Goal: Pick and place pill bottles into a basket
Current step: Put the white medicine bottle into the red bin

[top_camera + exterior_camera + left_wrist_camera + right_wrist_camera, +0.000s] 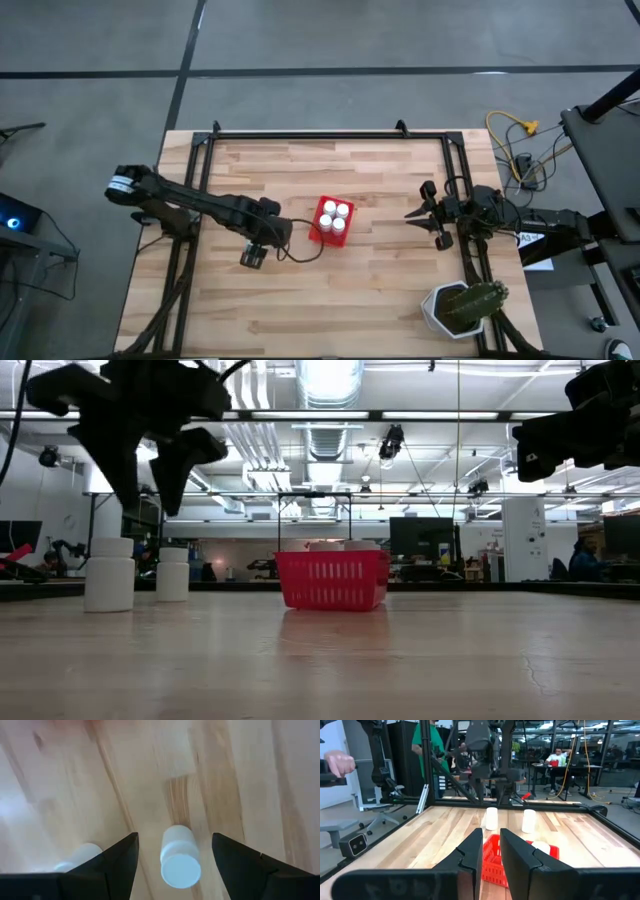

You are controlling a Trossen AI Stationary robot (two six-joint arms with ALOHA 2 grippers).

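Note:
The red basket (318, 226) stands at the table's middle with several white pill bottles (336, 216) upright inside; it also shows in the low view (333, 581). Two more pill bottles (110, 574) (172, 573) stand upright on the wood to the basket's left. My left gripper (175, 836) hangs open above them, pointing down, and touches neither. One bottle (180, 857) shows between its fingers and the other (80, 856) is partly hidden behind one finger. My right gripper (491, 845) is shut and empty near the table's right edge, pointing at the basket (495, 860).
A white pot with a green plant (462, 306) stands at the table's near right corner. A black frame (320, 133) runs along the far and side edges. People show in the room beyond the table in the right wrist view.

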